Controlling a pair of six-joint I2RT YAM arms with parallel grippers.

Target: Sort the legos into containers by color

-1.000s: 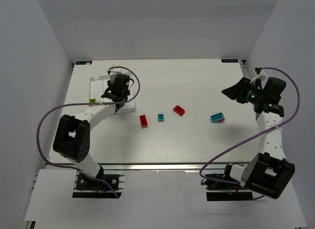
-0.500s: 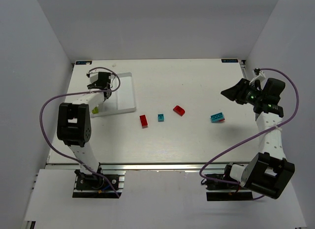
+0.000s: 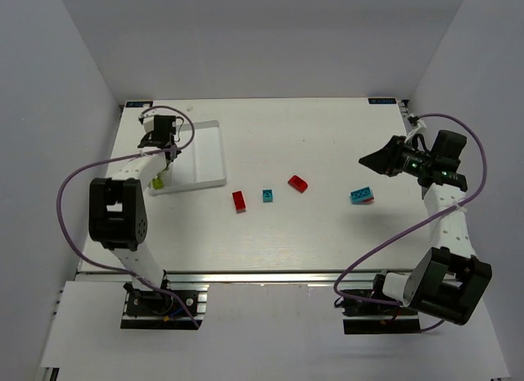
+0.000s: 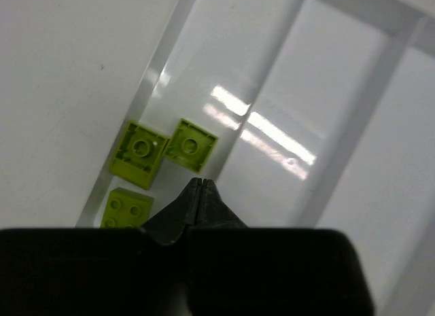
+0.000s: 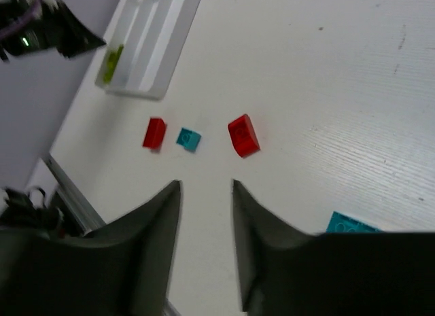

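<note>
The white tray (image 3: 206, 151) lies at the far left. Three yellow-green legos (image 4: 139, 154) (image 4: 192, 145) (image 4: 122, 208) lie in its leftmost compartment. My left gripper (image 4: 202, 182) is shut and empty, its tips just above that compartment beside the bricks; it also shows in the top view (image 3: 162, 156). On the table lie three red legos (image 3: 238, 201) (image 3: 298, 183), a small teal lego (image 3: 268, 196) and a larger cyan lego (image 3: 361, 196) that mostly hides one of the red ones. My right gripper (image 3: 366, 159) is open and empty, held high above the table to the right of the loose bricks (image 5: 206, 187).
The right wrist view shows the tray (image 5: 170, 41) far off with yellow-green legos (image 5: 111, 63) in it, two red legos (image 5: 155, 133) (image 5: 243, 134), the teal lego (image 5: 189, 138) and a corner of the cyan lego (image 5: 350, 224). White walls enclose the table.
My left gripper has moved left across the tray, from its right side to the leftmost compartment. My right gripper has shifted slightly left.
</note>
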